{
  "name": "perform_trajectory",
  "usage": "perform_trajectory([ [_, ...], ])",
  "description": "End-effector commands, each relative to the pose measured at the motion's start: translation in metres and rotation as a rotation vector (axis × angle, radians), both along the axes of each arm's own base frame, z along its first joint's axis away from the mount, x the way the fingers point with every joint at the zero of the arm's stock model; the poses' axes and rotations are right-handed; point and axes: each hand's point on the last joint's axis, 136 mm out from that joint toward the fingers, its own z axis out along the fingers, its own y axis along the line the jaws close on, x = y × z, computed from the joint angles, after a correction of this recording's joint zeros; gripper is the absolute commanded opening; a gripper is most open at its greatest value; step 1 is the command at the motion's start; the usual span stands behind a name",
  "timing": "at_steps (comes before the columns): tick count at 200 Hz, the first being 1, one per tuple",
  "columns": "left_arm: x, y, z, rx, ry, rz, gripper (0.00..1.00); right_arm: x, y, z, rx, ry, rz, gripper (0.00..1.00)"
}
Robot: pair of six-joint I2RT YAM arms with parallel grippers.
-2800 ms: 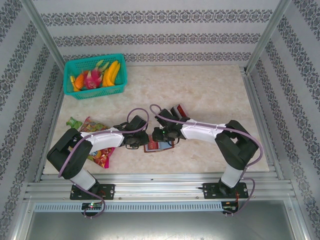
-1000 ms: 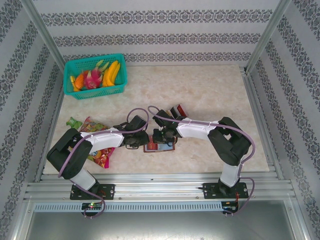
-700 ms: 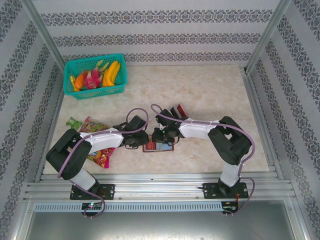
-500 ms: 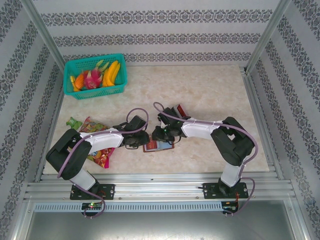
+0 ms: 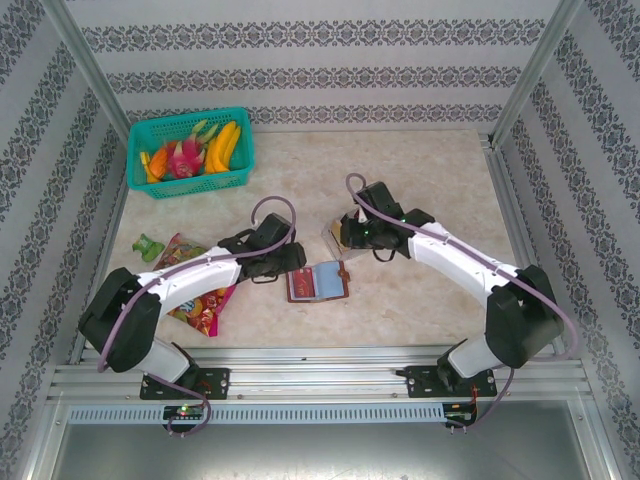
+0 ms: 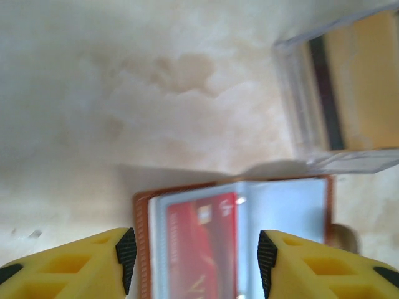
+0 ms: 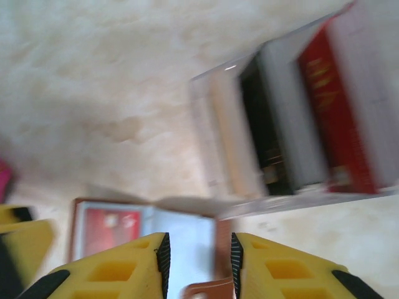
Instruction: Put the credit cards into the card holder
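R hand (image 7: 198,250) now off card holder (image 5: 317,282); marble tabletop (image 5: 430,170), patterned walls (image 5: 300,80).

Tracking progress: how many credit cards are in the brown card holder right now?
1: a red card in the left-hand sleeve of the open card holder. Sleeves underneath may hide more.

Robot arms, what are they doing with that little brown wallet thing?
The two arms are filling a brown card holder that lies open on the table. A red card already sits in one of its sleeves. The left gripper hovers open by it, holding nothing. The right gripper is open near the clear stand where more cards stand on edge, probably to fetch another.
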Motion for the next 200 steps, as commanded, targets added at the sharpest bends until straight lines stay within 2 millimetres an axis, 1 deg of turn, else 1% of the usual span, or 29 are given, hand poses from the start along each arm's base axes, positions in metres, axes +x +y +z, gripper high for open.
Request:
perform_trajectory([
  [1, 0.015, -0.006, 0.020, 0.002, -0.038, -0.022, 0.58, 0.015, -0.025, -0.003, -0.150, -0.016, 0.031, 0.34],
  [17, 0.030, -0.027, 0.032, -0.057, -0.053, -0.045, 0.58, 0.025, -0.024, -0.005, -0.173, -0.013, 0.056, 0.34],
  [31, 0.044, -0.045, 0.034, -0.104, -0.039, -0.059, 0.59, 0.031, -0.019, -0.007, -0.184, -0.007, 0.086, 0.33],
  [43, 0.055, -0.057, 0.033, -0.128, -0.023, -0.060, 0.59, 0.036, -0.015, -0.009, -0.189, 0.005, 0.098, 0.32],
  [55, 0.065, -0.064, 0.025, -0.136, -0.006, -0.043, 0.59, 0.037, -0.011, -0.011, -0.187, 0.010, 0.110, 0.30],
  [84, 0.090, -0.067, 0.002, -0.224, 0.022, 0.033, 0.56, 0.040, 0.003, -0.022, -0.155, 0.038, 0.153, 0.26],
  [94, 0.100, -0.067, -0.002, -0.269, 0.028, 0.053, 0.56, 0.040, 0.007, -0.024, -0.157, 0.041, 0.161, 0.25],
  [113, 0.115, -0.064, -0.006, -0.320, 0.034, 0.074, 0.56, 0.041, 0.013, -0.029, -0.166, 0.040, 0.178, 0.25],
  [137, 0.130, -0.062, -0.004, -0.385, 0.022, 0.078, 0.58, 0.043, 0.014, -0.036, -0.179, 0.050, 0.180, 0.25],
  [162, 0.137, -0.063, -0.009, -0.430, 0.042, 0.079, 0.58, 0.043, 0.019, -0.041, -0.191, 0.052, 0.193, 0.27],
  [183, 0.136, -0.068, -0.015, -0.456, 0.060, 0.066, 0.59, 0.043, 0.022, -0.043, -0.223, 0.039, 0.213, 0.28],
  [200, 0.135, -0.075, -0.017, -0.498, 0.063, 0.048, 0.60, 0.046, 0.019, -0.047, -0.286, 0.032, 0.210, 0.29],
])
